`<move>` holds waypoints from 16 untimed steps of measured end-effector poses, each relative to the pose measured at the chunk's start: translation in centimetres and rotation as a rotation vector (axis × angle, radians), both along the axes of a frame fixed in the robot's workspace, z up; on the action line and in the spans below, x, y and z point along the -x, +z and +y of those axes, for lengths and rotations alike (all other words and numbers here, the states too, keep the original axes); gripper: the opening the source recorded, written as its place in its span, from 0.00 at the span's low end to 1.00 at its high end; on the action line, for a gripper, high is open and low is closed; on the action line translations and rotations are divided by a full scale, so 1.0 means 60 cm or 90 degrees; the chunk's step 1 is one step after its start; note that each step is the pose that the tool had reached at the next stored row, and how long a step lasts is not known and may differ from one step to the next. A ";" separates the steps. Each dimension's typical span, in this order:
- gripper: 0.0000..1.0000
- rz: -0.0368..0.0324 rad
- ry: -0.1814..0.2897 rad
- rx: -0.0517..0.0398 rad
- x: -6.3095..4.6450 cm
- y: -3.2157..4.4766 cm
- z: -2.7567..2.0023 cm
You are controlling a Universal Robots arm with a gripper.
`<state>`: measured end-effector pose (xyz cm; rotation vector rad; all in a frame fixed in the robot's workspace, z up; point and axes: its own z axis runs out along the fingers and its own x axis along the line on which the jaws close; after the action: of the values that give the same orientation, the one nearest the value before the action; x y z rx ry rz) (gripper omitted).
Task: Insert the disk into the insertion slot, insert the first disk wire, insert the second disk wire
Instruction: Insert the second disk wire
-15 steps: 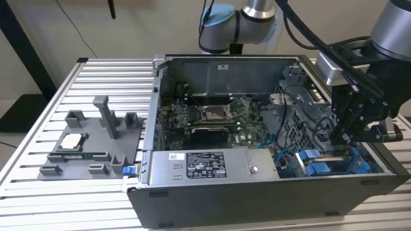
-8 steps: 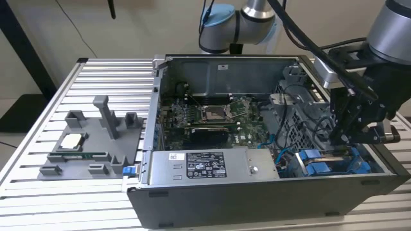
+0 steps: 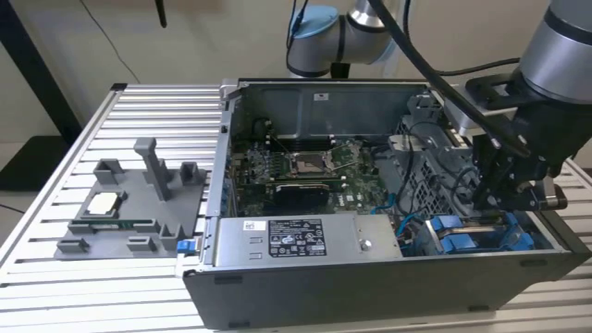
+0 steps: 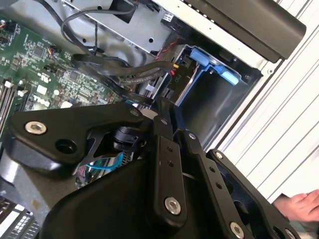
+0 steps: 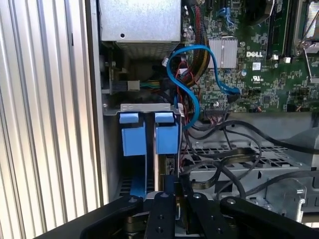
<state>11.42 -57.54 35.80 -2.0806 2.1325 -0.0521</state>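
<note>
The gripper (image 5: 172, 193) is low in the lower right of the exterior view, down inside the computer case (image 3: 370, 291). Its jaws are drawn close together right over the drive bays. Whether a wire end is pinched between them, I cannot tell.

The disk (image 5: 167, 135), in its blue carrier, is already in the insertion slot (image 5: 147, 106), beside a second blue carrier (image 5: 132, 135). So the work in hand looks like the wiring stage. To do it well, I judge the plug should meet the drive's socket square and straight, pressed gently along the line of the slot. The arm should stay clear of the loose leads, so that nothing is dragged along or bent.

Around it, the slatted table (image 3: 55, 291) spreads across the whole lower part of the exterior view. A grey parts fixture (image 3: 129, 208) is at its left. A grey box with a white sticker (image 3: 296, 239) fills the lower middle of the case, and the green motherboard (image 3: 306, 166) is above it at centre.

Closest to the gripper, a bundle of black cables (image 5: 224, 164) loops just beside the bays, and I think it is the main obstacle. A blue cable (image 5: 192, 74) arches nearby. In the second wrist view a person's hand (image 4: 299, 206) is near the table, outside the case.
</note>
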 end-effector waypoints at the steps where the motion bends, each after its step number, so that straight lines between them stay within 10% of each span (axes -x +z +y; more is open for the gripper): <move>1: 0.16 -0.0021 0.000 -0.0031 0.000 -0.001 0.0000; 10: 0.16 -0.0232 0.001 -0.0034 0.000 -0.019 0.0000; 16: 0.16 -0.0277 0.001 -0.0008 0.000 -0.024 0.0000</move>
<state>11.42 -57.54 34.35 -2.0604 2.1061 -0.0950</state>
